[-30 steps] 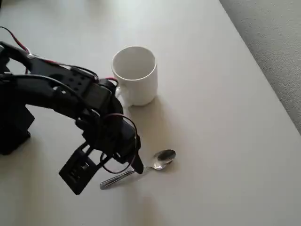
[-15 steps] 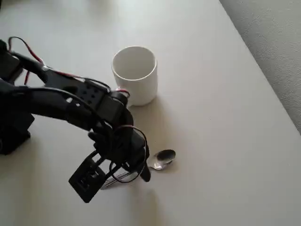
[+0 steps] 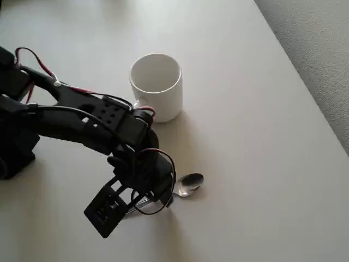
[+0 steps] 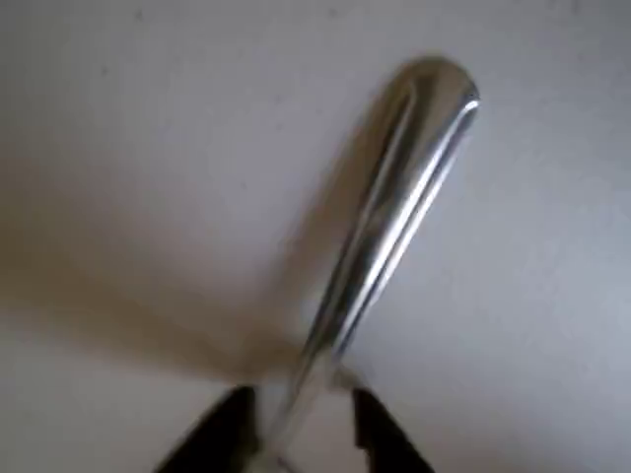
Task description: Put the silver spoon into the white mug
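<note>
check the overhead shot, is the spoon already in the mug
No, the spoon lies on the table below the mug, which is empty.

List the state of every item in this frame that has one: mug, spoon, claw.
Plain glossy white ceramic mug: upright on the table, open end up, nothing visible inside.
Small shiny silver metal teaspoon: lying flat on the table, bowl clear of the arm, thin handle running between the claw's fingers.
Black two-finger claw: lowered over the handle, one finger on each side; grip not yet confirmed.
</note>
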You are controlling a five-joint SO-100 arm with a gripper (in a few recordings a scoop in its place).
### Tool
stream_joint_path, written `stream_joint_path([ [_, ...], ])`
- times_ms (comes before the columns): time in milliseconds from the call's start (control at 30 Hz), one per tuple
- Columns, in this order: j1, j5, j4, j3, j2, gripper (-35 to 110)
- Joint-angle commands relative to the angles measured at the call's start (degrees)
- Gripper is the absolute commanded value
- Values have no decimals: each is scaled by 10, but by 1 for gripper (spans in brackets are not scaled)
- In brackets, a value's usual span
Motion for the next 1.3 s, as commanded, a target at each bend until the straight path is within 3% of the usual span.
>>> stream_joint_path([
  [0, 11, 3, 8, -38, 4, -2],
  [667, 20, -8, 85, -171, -65, -2],
  [1267, 17, -12, 233, -398, -57, -2],
])
